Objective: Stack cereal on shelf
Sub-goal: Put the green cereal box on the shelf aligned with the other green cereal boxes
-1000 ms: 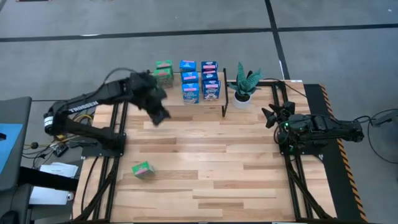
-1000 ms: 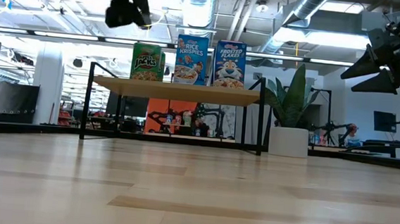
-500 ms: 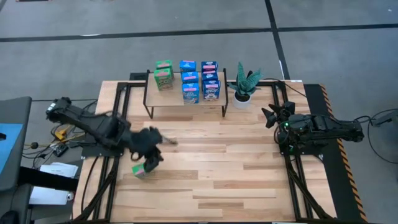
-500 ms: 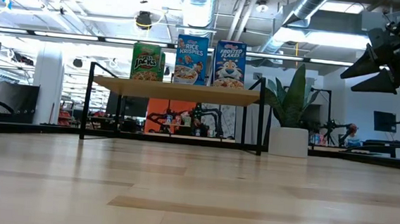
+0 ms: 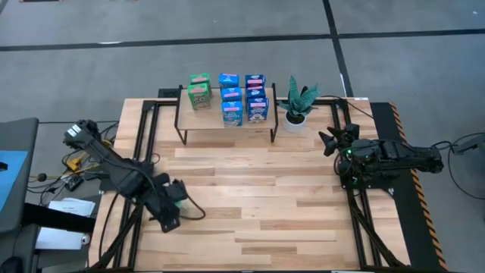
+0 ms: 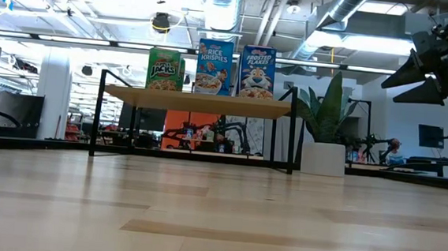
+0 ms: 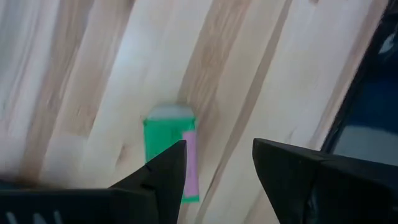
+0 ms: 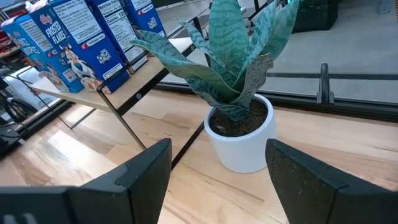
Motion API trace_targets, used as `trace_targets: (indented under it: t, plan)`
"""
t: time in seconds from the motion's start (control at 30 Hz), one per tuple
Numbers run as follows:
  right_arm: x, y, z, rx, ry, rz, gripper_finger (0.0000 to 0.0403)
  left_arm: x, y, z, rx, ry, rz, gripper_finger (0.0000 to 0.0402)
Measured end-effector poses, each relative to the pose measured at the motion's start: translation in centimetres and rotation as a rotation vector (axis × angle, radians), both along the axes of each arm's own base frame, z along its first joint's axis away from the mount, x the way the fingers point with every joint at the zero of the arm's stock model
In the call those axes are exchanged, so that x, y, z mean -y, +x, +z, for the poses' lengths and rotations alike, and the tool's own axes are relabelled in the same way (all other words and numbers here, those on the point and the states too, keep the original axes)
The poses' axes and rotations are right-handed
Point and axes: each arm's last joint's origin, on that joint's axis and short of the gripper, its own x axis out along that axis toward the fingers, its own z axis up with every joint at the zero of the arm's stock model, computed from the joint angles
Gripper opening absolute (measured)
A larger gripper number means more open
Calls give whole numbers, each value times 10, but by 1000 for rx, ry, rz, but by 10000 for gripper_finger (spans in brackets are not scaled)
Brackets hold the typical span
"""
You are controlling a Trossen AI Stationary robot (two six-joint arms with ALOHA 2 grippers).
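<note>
Pale planked wood table [image 5: 288, 205], thin black metal shelf [image 6: 198, 101] legs, printed cardboard cereal [image 5: 244, 98], glossy white pot [image 8: 242, 140]

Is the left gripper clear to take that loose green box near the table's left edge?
Probably yes. The left gripper hangs right over the green box with its fingers apart, and only bare table lies around the box, so nothing seems to block it.

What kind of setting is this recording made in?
Probably a robotics lab or workshop: exposed ceiling ducts overhead, another robot arm on a bench behind, and a butcher-block table staged with a small shelf of cereal boxes.
</note>
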Motion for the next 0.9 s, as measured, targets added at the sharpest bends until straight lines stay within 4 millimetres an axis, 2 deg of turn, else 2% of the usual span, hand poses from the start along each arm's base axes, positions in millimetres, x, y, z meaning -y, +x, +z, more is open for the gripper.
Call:
trace_targets:
  t: [0.13, 0.27, 0.63, 0.9]
  plan:
    - [0, 0, 0, 0, 0, 0, 286, 10, -6, -5, -23, 26, -25, 173]
    - [0, 0, 0, -1, 0, 0, 286, 12, -9, -5, -28, 39, -22, 182]
    - [0, 0, 0, -2, 0, 0, 286, 5, -19, -8, -129, 110, 33, 280]
    - [0, 0, 0, -4, -1, 0, 286, 12, -30, -10, -73, 158, 59, 286]
